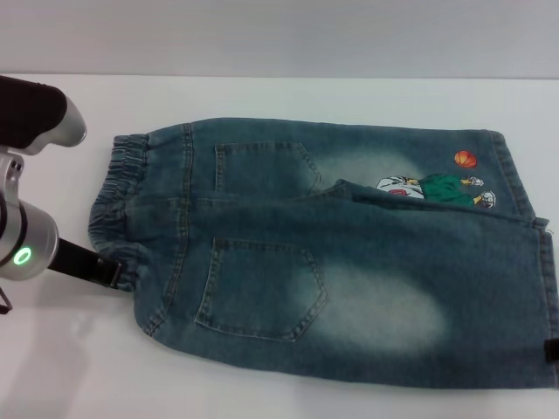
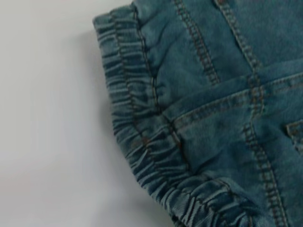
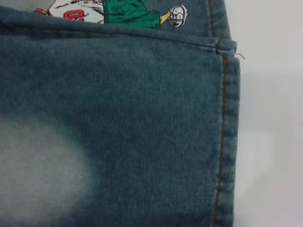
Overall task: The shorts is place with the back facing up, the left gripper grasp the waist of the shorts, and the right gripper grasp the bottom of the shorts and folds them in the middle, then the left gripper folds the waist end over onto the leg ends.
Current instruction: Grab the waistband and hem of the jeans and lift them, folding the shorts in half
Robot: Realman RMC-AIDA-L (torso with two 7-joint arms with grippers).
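Head view: the left gripper [image 1: 109, 271] is seen low beside the waist of the shorts [image 1: 118, 196], its black tip touching the gathered band; whether clenched cannot be told. Beyond it, the shorts [image 1: 349, 262] are laid lengthwise away towards the leg ends [image 1: 541, 288], where the right gripper's black tip [image 1: 550, 351] barely shows.

This looks like a robot test lab or demo bench, not a home. A plain white table [image 1: 262, 384] runs to a bare pale wall [image 1: 279, 35], with nothing domestic on it. Just one pair of shorts [image 1: 349, 262] lies spread flat, and a silver robot arm [image 1: 26, 236] with a green status light stands at the table's edge.
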